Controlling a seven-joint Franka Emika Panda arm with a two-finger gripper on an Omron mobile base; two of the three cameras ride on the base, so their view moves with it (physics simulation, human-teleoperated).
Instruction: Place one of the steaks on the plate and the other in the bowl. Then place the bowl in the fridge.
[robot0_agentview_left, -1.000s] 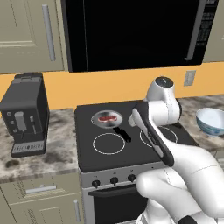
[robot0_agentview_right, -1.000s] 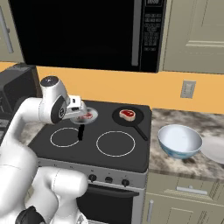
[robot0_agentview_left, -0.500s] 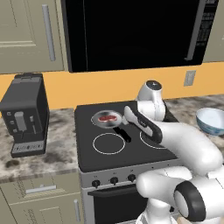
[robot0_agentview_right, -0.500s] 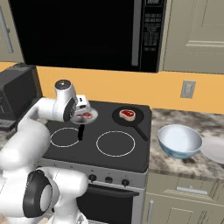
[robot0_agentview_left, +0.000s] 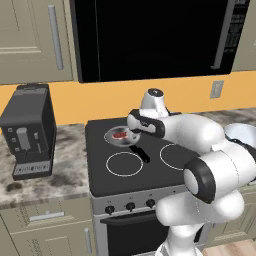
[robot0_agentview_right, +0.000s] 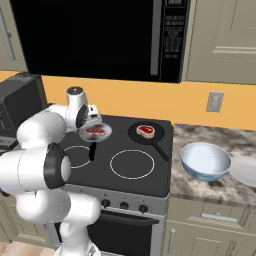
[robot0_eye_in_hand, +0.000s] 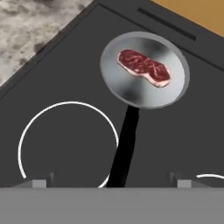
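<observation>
Gripper (robot0_eye_in_hand: 112, 183) spread wide, empty, hovering above stove's (robot0_agentview_right: 150, 175) rear left corner. Grey pan (robot0_eye_in_hand: 145, 69) below and ahead, holding one steak (robot0_eye_in_hand: 143, 67); black handle points toward claw. Dark pan (robot0_agentview_right: 146, 133) near rear right corner holds second steak (robot0_agentview_right: 146, 130). Bowl (robot0_agentview_right: 205, 161) empty on counter beside stove's right edge; plate (robot0_agentview_right: 244, 170) just beyond.

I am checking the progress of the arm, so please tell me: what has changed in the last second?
The white arm swung left across the stove, bringing its open gripper over the round grey pan that holds a raw red steak. Nothing was taken hold of or let go. Both steaks, the second one in the dark pan, the patterned white bowl and the white plate stayed in place.
</observation>
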